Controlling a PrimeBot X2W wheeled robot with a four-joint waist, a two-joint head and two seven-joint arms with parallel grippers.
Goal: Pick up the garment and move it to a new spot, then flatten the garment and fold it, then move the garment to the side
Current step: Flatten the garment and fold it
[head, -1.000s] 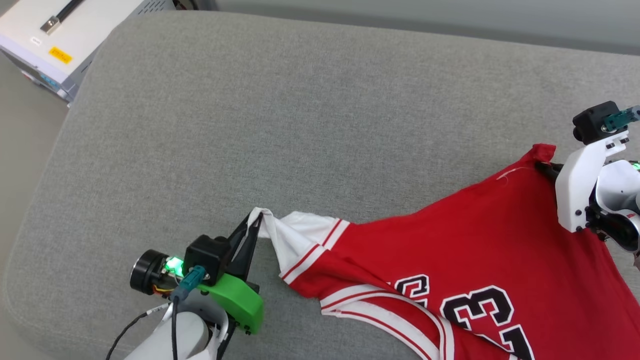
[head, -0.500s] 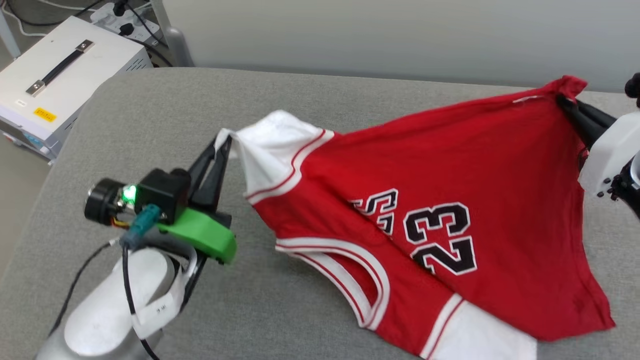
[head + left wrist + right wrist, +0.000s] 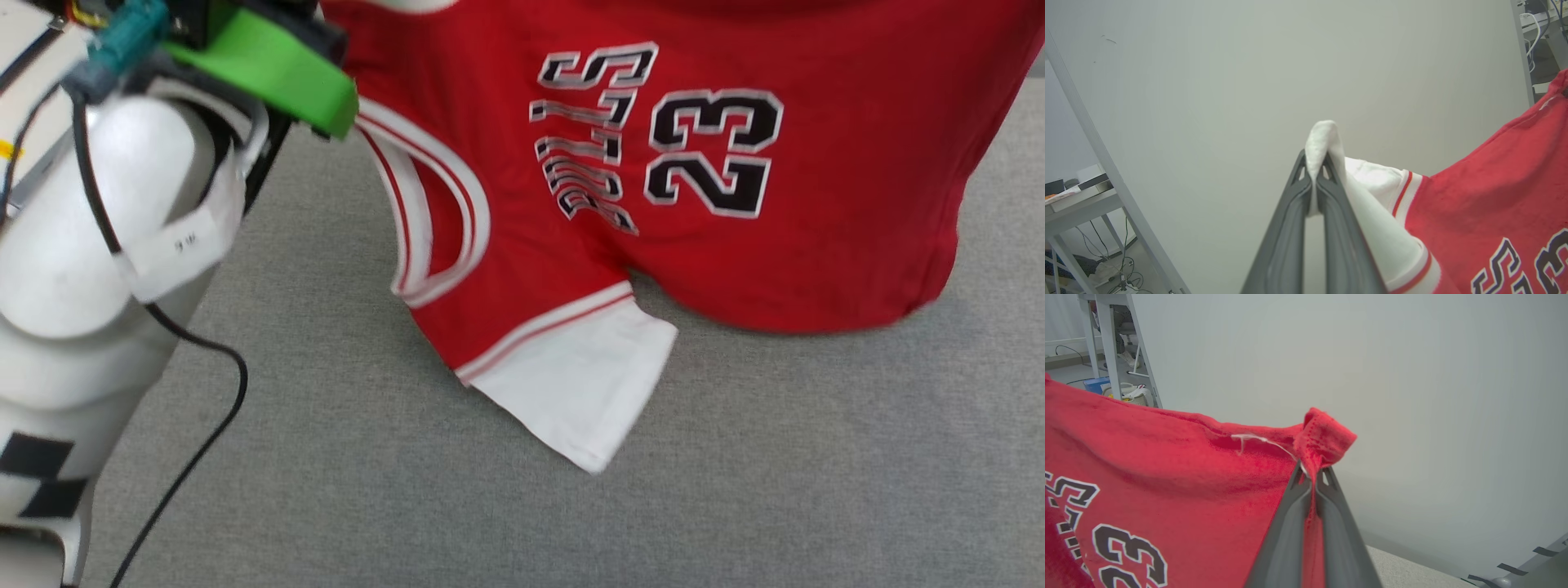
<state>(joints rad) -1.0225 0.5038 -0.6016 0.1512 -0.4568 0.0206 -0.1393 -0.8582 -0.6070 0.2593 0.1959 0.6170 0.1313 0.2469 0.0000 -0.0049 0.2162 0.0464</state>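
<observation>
Shut hard on cloth, my left gripper (image 3: pixel 1314 163) pinches the garment (image 3: pixel 1494 196), a soft red T-shirt with white short sleeves and red-and-white striped trim, by the bunched tip of one white sleeve (image 3: pixel 1325 132). My two long dark fingers (image 3: pixel 1286 228) meet with only that fabric between them, and a nub of it pokes out past the tips. Behind them in my left wrist view stands a plain pale wall (image 3: pixel 1208 81), with a slanting grey metal post (image 3: pixel 1090 130) at the left.

Seen from my head, my rounded pale left forearm (image 3: pixel 65 261) stands at the left edge, topped by a bright green plastic bracket (image 3: pixel 269 69). A thin black cable (image 3: pixel 204 441) loops down beside it. To the right of that the shirt hangs spread out, printed side toward me, above a flat grey woven cushion (image 3: pixel 735 490). Its striped neckline (image 3: pixel 433 212) sits just beside the bracket. Black lettering and a black number 23 (image 3: pixel 710 155) outlined in white show on the chest. The other white sleeve (image 3: pixel 571 384) droops lowest, down toward the cushion; whether it touches I cannot tell.

Farther right, my right gripper (image 3: pixel 1312 471) is likewise closed, nipping a red corner of the hem, which puckers above the fingertips. A loose white thread (image 3: pixel 1261 441) trails along the shirt's top edge just left of that grip.
</observation>
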